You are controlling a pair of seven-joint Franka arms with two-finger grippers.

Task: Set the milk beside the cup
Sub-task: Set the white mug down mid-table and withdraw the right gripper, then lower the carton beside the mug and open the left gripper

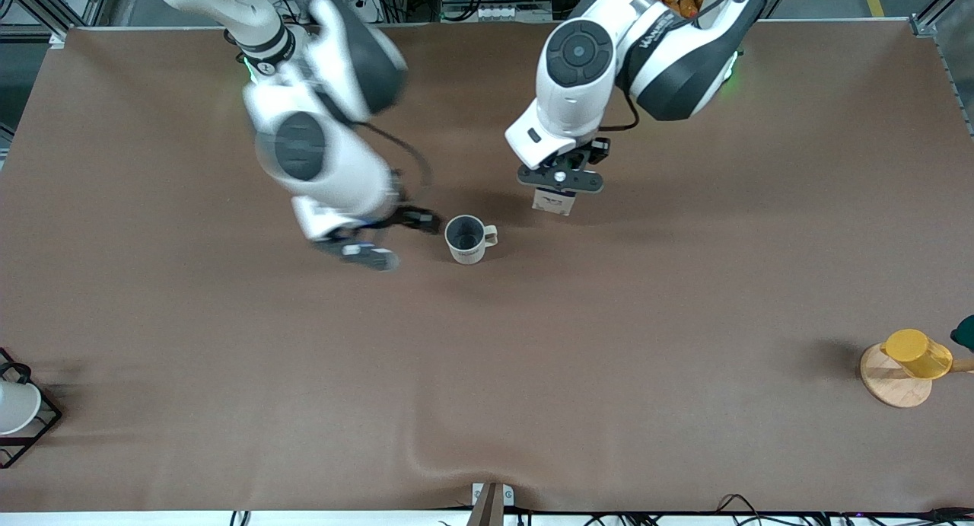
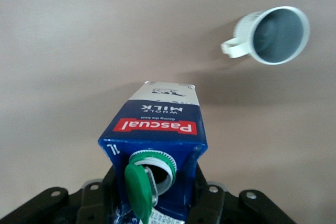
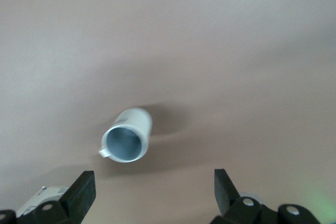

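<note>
My left gripper [image 1: 561, 182] is shut on the milk [image 1: 553, 200], a blue and white carton with a red label, held upright by its top. In the left wrist view the milk [image 2: 157, 140] fills the space between the jaws of that gripper [image 2: 157, 195], and its green cap is flipped open. I cannot tell whether the carton's base touches the table. The cup [image 1: 466, 239], cream-white with a grey inside, stands a short way off toward the right arm's end; it also shows in both wrist views [image 2: 273, 35] [image 3: 126, 139]. My right gripper [image 1: 392, 237] is open and empty beside the cup [image 3: 152, 192].
A yellow cup [image 1: 917, 353] lies on a round wooden stand [image 1: 890, 381] near the left arm's end. A white cup [image 1: 15, 406] sits in a black wire rack at the right arm's end. The brown table cloth [image 1: 487, 358] has a fold by the near edge.
</note>
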